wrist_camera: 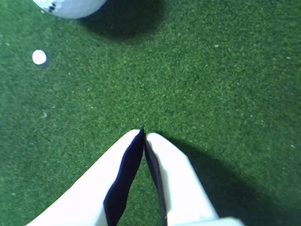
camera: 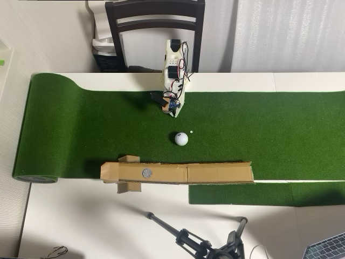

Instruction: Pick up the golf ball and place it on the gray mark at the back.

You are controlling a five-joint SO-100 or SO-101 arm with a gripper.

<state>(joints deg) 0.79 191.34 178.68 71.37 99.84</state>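
The white golf ball [camera: 181, 138] lies on the green turf mat [camera: 280, 135], a little in front of the arm. In the wrist view the ball [wrist_camera: 70, 7] is cut off by the top edge, up and left of the fingertips. My gripper [wrist_camera: 143, 133] is shut with its white fingers [wrist_camera: 174, 174] meeting at the tips. It holds nothing and hovers over bare turf. In the overhead view the gripper [camera: 173, 110] hangs under the folded arm. The round gray mark [camera: 146, 173] sits on a long cardboard strip [camera: 215, 174] beyond the ball.
A small white dot [camera: 191, 131] lies on the turf just beside the ball and also shows in the wrist view [wrist_camera: 39, 57]. A dark chair [camera: 155, 27] stands behind the arm. A tripod [camera: 199, 243] and a laptop corner [camera: 329, 248] are at the bottom edge. The mat's rolled end [camera: 33, 178] is at the left.
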